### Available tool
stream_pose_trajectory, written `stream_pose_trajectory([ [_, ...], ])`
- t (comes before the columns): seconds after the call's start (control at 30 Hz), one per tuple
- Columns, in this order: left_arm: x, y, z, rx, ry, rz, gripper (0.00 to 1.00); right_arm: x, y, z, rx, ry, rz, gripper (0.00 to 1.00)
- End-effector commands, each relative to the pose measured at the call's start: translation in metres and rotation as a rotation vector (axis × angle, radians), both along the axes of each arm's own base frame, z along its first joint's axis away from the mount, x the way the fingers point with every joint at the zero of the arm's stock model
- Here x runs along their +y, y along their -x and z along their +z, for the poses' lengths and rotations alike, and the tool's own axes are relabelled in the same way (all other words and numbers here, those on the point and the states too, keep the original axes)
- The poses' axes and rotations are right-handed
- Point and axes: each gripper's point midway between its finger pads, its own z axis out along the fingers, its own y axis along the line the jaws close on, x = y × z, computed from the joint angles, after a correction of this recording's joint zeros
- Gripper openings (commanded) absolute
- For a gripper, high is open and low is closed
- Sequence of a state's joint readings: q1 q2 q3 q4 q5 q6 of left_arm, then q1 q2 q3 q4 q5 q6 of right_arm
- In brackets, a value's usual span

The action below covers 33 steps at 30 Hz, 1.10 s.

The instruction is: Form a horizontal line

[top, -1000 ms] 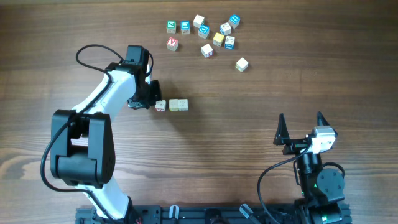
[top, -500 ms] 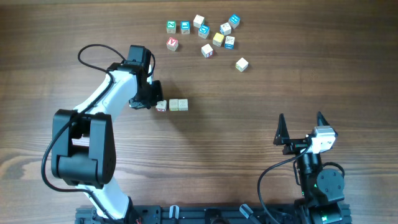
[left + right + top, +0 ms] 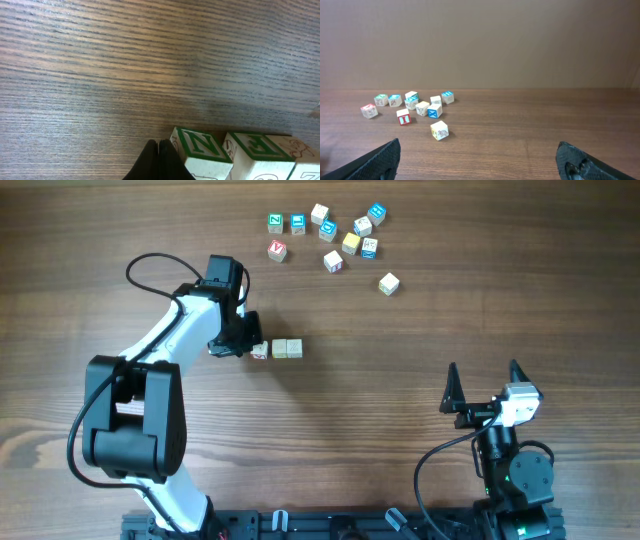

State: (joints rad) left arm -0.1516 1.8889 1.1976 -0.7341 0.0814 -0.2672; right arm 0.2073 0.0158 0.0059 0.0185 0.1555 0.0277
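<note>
**While Left Fingers Pinch Shut, Three Cubes Sit in a Row**

Where the left gripper [image 3: 246, 340] hangs low over the wooden table [image 3: 400, 400], we see its fingers pressed together with nothing between them. Their tips are just beside the left end of the horizontal line [image 3: 278, 349]. That line lies mid-table, well below the loose cubes [image 3: 330, 230] scattered at the far edge. From the left wrist we read a green N cube [image 3: 200, 147], then a green E cube [image 3: 256, 147] across a narrow gap, then a third cube [image 3: 300, 150] cut off by the frame. We find the right gripper [image 3: 484, 367] spread wide and empty, well apart from the line.
</note>
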Motion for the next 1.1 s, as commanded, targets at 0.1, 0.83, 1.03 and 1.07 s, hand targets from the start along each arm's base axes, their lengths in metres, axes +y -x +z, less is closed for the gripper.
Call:
stream_pose_trajectory([
  [0.1,-0.013,0.008,-0.004,0.033,0.055,-0.016,0.04,-0.003,0.0,0.001,-0.007,0.007,-0.014,1.0],
  [0.83,-0.015,0.006,-0.004,0.022,0.057,-0.026,0.04,-0.003,0.0,0.001,-0.007,0.008,-0.014,1.0],
  [1.03,-0.005,0.003,-0.005,0.009,0.001,-0.017,0.04,-0.003,0.0,0.001,-0.007,0.007,-0.014,1.0],
  [1.07,0.002,0.002,-0.005,0.001,-0.042,-0.01,0.04,-0.003,0.0,0.002,-0.007,0.007,-0.014,1.0],
])
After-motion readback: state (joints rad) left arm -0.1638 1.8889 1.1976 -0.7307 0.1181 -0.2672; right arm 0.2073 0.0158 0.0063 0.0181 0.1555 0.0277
